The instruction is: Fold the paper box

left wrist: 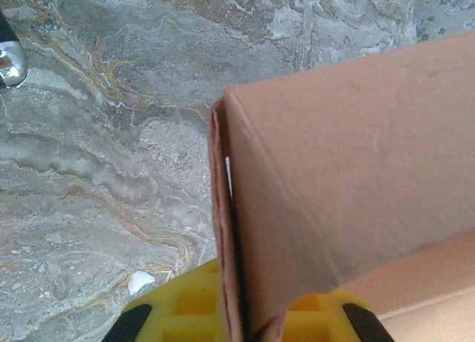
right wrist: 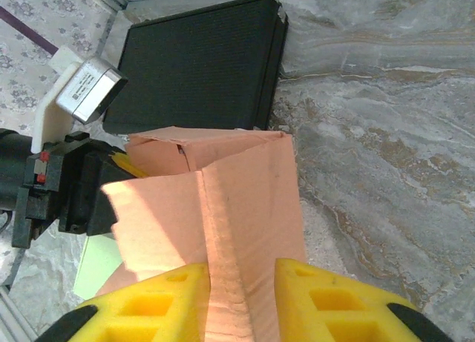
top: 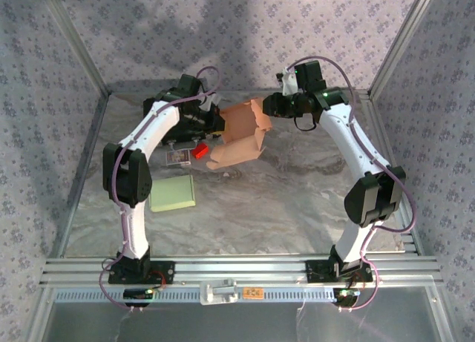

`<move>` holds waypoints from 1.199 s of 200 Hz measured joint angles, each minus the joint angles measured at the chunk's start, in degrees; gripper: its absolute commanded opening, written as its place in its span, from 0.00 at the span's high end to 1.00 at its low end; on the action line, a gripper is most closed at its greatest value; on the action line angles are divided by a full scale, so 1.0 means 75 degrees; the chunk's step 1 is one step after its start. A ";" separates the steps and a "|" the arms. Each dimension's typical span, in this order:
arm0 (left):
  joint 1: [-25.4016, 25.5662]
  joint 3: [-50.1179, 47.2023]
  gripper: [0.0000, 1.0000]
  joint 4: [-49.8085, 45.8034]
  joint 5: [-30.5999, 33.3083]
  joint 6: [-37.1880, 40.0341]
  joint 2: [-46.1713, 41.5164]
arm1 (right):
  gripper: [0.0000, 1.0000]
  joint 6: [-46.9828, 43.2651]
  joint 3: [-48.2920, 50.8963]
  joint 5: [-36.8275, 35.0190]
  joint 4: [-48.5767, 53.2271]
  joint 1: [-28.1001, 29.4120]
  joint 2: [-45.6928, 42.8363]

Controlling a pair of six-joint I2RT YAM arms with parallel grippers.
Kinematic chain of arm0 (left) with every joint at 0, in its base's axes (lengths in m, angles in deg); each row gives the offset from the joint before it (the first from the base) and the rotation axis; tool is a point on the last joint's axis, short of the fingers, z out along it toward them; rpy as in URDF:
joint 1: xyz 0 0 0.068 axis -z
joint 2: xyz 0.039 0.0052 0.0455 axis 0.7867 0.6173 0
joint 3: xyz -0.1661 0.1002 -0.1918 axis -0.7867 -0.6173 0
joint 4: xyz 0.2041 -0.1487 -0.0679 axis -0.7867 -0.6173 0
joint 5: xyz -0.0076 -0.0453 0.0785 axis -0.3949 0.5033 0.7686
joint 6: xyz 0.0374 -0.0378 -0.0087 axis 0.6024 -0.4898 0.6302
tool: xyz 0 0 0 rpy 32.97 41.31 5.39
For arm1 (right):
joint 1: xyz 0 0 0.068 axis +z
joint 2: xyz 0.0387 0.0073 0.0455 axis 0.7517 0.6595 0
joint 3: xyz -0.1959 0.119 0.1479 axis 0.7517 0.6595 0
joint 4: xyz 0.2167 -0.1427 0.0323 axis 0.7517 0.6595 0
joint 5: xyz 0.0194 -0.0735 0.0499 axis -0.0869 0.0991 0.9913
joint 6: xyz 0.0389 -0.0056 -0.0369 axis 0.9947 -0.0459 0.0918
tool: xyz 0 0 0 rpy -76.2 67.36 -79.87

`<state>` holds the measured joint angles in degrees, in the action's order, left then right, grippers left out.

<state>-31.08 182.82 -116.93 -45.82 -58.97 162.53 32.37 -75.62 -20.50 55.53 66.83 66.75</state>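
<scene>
The paper box (top: 241,136) is salmon-coloured cardboard, partly folded and held up over the back middle of the table between both arms. My left gripper (top: 213,121) holds its left side. In the left wrist view the yellow fingers (left wrist: 178,312) are shut on a doubled wall edge of the paper box (left wrist: 349,171). My right gripper (top: 273,104) comes in from the right. Its yellow fingers (right wrist: 334,301) are part open around a creased ridge of the paper box (right wrist: 252,208), with flaps spreading away on both sides.
A pale green pad (top: 172,193) lies at the left front of the table. A small red piece (top: 200,150) and a small clear item (top: 176,156) sit beside the left arm. A black case (right wrist: 200,67) lies at the back. Metal frame rails border the table.
</scene>
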 measured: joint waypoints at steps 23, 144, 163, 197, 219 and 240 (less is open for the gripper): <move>0.0000 0.0000 1.00 0.0073 -0.0047 -0.0009 -0.0015 | 0.65 -0.0044 -0.0015 0.0254 0.0020 -0.0026 0.0044; 0.0015 0.0000 1.00 0.0169 -0.0114 -0.0006 -0.0015 | 0.49 -0.0216 0.0274 0.0985 0.0012 -0.0207 -0.0198; 0.0047 0.0017 1.00 0.0163 -0.0152 -0.0003 -0.0015 | 0.48 -0.0178 0.0562 0.1157 -0.0082 -0.0271 -0.0437; 0.0079 0.0064 1.00 0.0160 -0.0262 0.0000 -0.0015 | 0.46 -0.0047 0.0997 0.1478 -0.0274 -0.0501 -0.0842; 0.0079 0.0093 1.00 0.0154 -0.0280 0.0003 -0.0015 | 0.45 0.0012 0.1236 0.1626 -0.0408 -0.0647 -0.1078; 0.0079 0.0184 1.00 0.0119 -0.0289 0.0023 -0.0015 | 0.45 0.0032 0.1323 0.1754 -0.0466 -0.0729 -0.1201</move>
<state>-30.49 184.20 -116.03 -47.99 -58.79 162.42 32.61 -65.69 -7.35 52.03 61.36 57.75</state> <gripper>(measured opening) 0.060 0.551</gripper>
